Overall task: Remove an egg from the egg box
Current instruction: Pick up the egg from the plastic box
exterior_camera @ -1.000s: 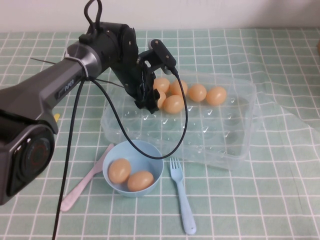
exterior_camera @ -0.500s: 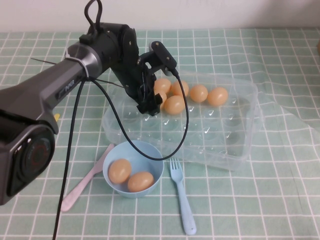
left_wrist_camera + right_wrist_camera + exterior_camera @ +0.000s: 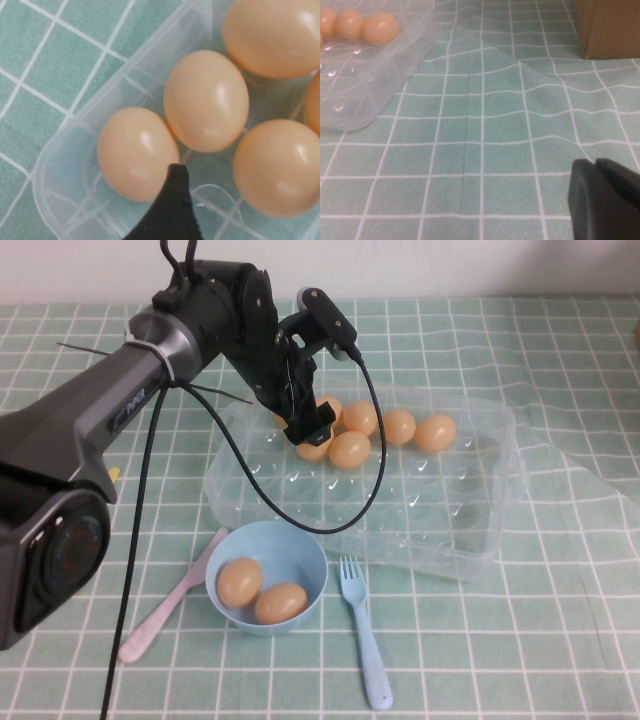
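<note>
The left gripper (image 3: 312,428) hangs over the far left corner of the egg box (image 3: 470,530), its fingers (image 3: 170,210) spread wide and holding nothing. The egg (image 3: 313,448) lies in that corner's dimple just under the fingertips, beside four more eggs along the box's far row. Near the box's front left corner sits a blue bowl (image 3: 300,550) with two eggs. The right gripper (image 3: 605,200) rests low over the counter (image 3: 485,150) right of the box; its fingers are shut on nothing. No legible writing.

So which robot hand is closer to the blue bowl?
The left gripper: it hangs over the egg box, just behind the blue bowl. The right gripper sits far off right, beyond the box.
</note>
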`<state>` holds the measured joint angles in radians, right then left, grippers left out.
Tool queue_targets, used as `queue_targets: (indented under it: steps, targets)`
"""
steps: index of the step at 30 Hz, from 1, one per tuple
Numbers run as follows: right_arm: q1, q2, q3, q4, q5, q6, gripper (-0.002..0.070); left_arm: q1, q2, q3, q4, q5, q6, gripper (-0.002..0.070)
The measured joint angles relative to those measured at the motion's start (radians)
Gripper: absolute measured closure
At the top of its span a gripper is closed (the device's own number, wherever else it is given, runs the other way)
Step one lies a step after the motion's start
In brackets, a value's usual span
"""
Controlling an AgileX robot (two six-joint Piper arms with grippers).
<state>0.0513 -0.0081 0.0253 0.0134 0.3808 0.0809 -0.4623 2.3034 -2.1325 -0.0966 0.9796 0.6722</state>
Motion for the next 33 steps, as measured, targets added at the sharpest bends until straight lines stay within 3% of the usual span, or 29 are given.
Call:
queue_targets:
  steps: [33]
  targets:
    - [0.000,0.000,0.000,0.000,0.000,0.000,0.0694,0.000,0.039,-0.002,-0.042,-0.048,-0.052,0.0064]
